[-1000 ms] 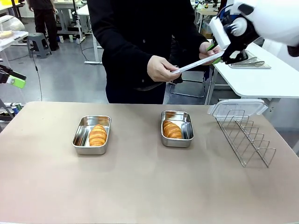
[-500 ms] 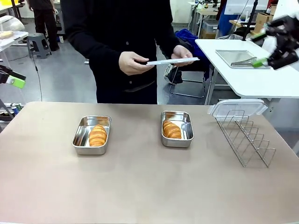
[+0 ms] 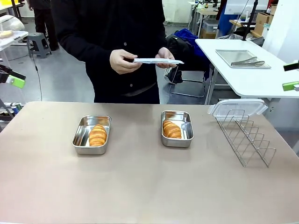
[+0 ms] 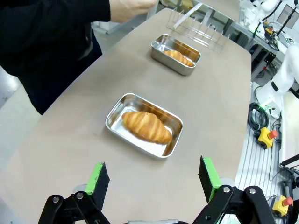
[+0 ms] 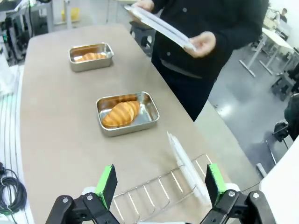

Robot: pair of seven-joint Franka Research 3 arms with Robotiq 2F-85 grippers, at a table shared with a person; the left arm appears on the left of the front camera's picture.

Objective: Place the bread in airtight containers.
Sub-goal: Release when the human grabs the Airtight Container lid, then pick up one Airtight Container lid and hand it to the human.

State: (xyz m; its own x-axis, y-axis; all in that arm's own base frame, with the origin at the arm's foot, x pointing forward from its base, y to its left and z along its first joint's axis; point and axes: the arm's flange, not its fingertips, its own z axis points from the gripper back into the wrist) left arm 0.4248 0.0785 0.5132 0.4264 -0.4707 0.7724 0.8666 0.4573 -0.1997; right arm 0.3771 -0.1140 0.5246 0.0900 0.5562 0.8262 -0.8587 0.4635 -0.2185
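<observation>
Both claws are wide apart with nothing in either! The right claw (image 5: 161, 184) hangs up near the wire rack (image 3: 246, 140), green pads spread, the rack's wires in sight just below them. The left claw (image 4: 153, 175) hovers well away from the rack, out past the far pan, its pads spread just as wide and empty.

Down on the counter (image 3: 149, 186), the near pan (image 3: 187, 131) sits beside the rack, on the robot's left of it. The near croissant (image 3: 172, 129) lies inside, over on the side away from the rack. Farther from the rack along the same line is the far pan (image 3: 82, 134), with the far croissant (image 3: 97, 135) inside on the rack-side half. Both pans stand uncovered.

The rack lid (image 3: 237, 107), clear with a white rim, rests at the rack's end on the person's side, touching the wires. And the held lid (image 3: 158, 61) is up off the counter, roughly level, beyond the near pan from the rack. It is gripped at its ends by the hand nearer the rack (image 3: 165, 55) and the hand farther from the rack (image 3: 122, 61).
</observation>
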